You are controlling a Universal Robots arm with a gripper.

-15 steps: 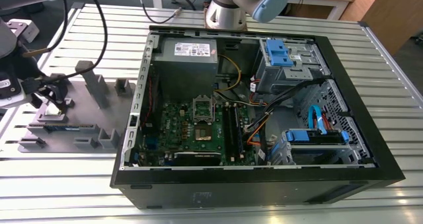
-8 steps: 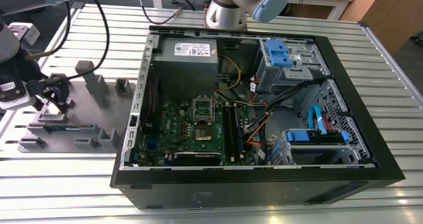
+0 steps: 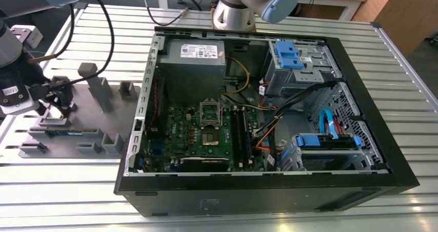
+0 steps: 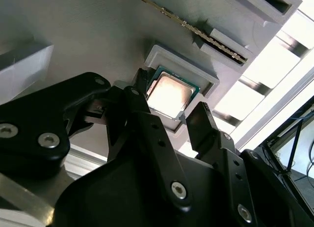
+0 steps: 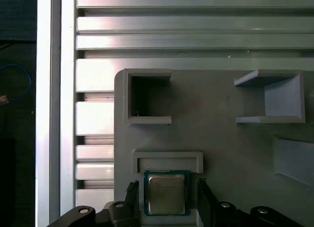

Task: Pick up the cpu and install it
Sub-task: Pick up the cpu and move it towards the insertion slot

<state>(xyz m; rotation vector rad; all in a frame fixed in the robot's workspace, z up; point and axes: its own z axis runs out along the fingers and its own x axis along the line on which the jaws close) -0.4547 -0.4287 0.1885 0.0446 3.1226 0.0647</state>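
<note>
- Dull silvery metal on top, green at the rim: small flat square cpu (image 5: 167, 193), seated in a pale grey recessed pocket (image 5: 168, 157) on the grey plastic fixture plate (image 5: 230, 148).
- Directly between the fingers of the black gripper (image 5: 168, 191), one finger flanking each opposite edge.
- Fingers apart, seemingly not clamping the chip.

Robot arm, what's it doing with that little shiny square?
The robot arm's gripper hovers right over the cpu, the little silvery square. The cpu lies in a pocket of a grey parts tray, which sits beside the open computer case. The two fingers stand one on each side of the chip with a gap between, so it is not gripped or lifted yet. The cpu is on the tray, not in the case.
</note>
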